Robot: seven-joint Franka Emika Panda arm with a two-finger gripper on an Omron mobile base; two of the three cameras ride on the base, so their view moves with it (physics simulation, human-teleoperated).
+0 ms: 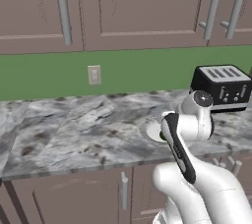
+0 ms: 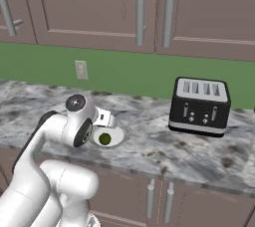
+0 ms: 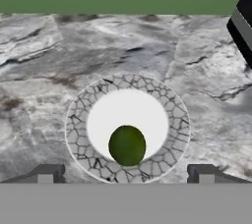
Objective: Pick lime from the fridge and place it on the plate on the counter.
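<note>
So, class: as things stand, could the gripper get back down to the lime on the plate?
Probably yes. The gripper hangs open above the lime, which lies on the plate, and nothing stands between them.

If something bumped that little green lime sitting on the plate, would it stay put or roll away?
The lime looks round and smooth, so a nudge would probably set it rolling. It lies toward the edge of the white centre of the plate, whose patterned rim may or may not stop it. The open gripper sits apart from it, so nothing steadies it.
</note>
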